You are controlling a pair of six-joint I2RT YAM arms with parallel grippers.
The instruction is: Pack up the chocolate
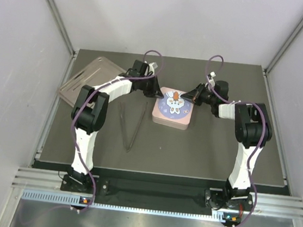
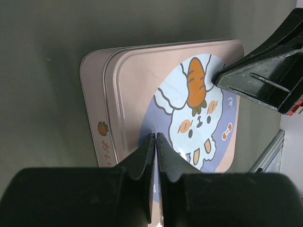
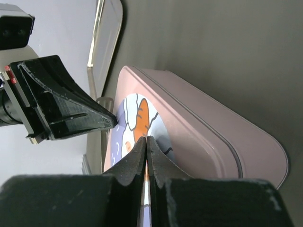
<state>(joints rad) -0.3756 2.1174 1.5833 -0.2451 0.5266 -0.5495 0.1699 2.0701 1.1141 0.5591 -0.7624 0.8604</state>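
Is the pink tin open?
No, the bunny lid sits flat on the pink tin, covering it all.

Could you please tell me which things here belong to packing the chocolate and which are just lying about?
Part of the job:
- closed pink tin
- left gripper and right gripper, both shut, tips at the tin's lid

Lying about, untouched:
- tongs
- clear tray

tin (image 2: pixel 132 75): pink metal by the look, smooth, soft sheen
lid picture (image 2: pixel 199 118): printed, glossy
table (image 1: pixel 218 148): dark, matt, even
tray (image 1: pixel 90 76): clear plastic, shiny
left gripper (image 2: pixel 155 137): black plastic, matt, finely ridged
walls (image 1: pixel 16 49): pale, matt, smooth
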